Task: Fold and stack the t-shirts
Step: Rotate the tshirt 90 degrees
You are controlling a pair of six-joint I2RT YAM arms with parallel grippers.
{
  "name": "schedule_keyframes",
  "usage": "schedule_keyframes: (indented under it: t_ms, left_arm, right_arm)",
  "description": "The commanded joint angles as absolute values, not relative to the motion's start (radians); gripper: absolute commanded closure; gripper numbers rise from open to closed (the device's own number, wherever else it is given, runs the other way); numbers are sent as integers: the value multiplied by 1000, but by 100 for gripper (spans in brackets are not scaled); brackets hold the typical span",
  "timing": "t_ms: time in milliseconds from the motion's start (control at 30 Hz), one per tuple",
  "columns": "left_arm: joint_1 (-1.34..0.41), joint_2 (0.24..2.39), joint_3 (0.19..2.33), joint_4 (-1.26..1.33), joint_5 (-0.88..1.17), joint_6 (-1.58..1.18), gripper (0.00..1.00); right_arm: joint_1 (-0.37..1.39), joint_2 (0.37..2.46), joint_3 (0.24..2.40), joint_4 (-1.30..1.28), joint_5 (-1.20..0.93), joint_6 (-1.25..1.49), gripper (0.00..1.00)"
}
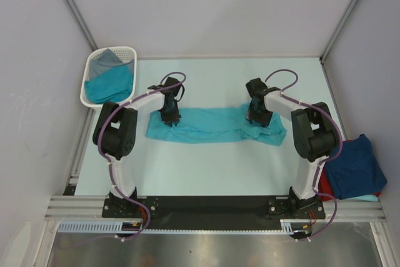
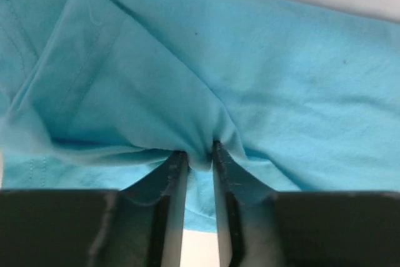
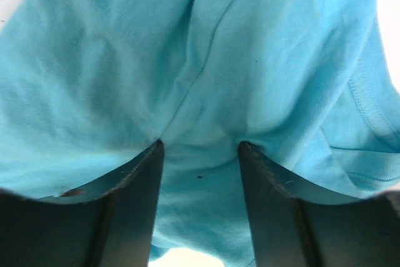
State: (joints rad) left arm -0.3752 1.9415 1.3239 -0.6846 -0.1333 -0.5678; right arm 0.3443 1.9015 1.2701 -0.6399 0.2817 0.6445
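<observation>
A teal t-shirt (image 1: 209, 126) lies folded into a long strip across the middle of the table. My left gripper (image 1: 170, 119) stands over the strip's left end. In the left wrist view it (image 2: 200, 152) is shut on a bunched ridge of the teal cloth (image 2: 281, 79), pinched between the fingertips (image 2: 178, 161). My right gripper (image 1: 257, 118) stands over the right end. In the right wrist view it (image 3: 200, 146) is open, both tips pressed down into the teal cloth (image 3: 125, 60), which bulges between them.
A white slotted basket (image 1: 119, 49) at the back left holds a grey shirt (image 1: 106, 59) and another teal one (image 1: 112, 85). Off the table's right edge a navy shirt (image 1: 353, 164) lies on a red one (image 1: 324, 186). Frame posts and walls enclose the table.
</observation>
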Motion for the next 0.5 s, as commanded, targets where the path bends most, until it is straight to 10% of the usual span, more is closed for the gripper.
schedule_keyframes:
  t_ms: [0, 100, 467]
  left_arm:
    - [-371, 1994, 1273, -676, -141, -569, 81]
    - [-373, 1997, 1273, -680, -135, -572, 100]
    - [-376, 1968, 1250, -683, -137, -575, 100]
  right_arm:
    - [342, 1976, 1239, -630, 247, 670, 46]
    - [351, 1982, 1236, -630, 227, 680, 54]
    - [371, 1965, 1218, -627, 224, 703, 100]
